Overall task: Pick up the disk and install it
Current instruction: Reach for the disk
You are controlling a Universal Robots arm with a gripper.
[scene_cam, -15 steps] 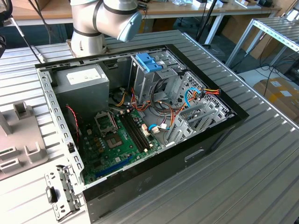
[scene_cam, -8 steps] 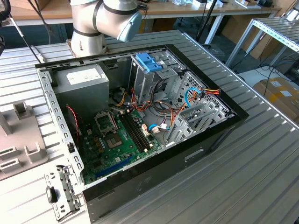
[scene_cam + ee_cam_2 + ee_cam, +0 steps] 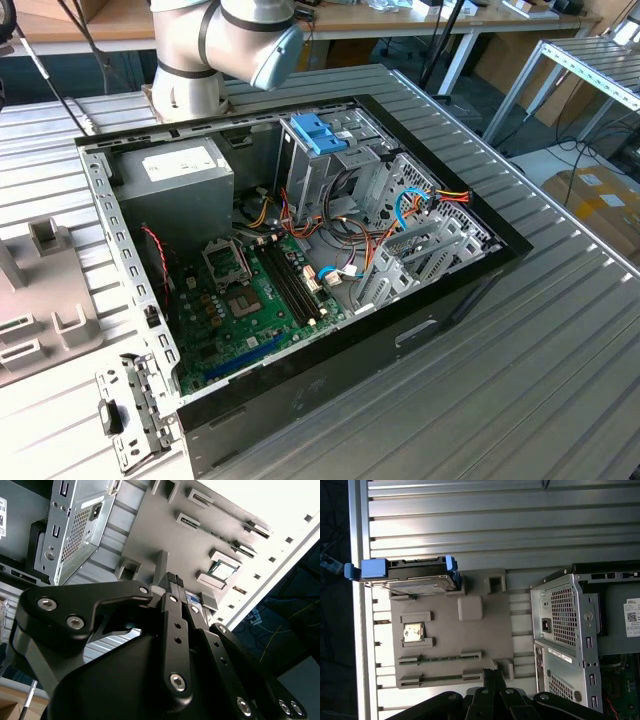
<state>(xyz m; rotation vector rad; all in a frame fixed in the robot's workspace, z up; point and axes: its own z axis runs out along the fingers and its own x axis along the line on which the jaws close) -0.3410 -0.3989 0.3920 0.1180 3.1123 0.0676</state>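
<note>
Approach step: we see the gripper clenched on nothing, well apart from the disk resting on the grey fixture; grasping calls for opening it first.

You see: disk grey metal with light-blue sides; holder plate plain grey; table ribbed silver; motherboard green
</note>
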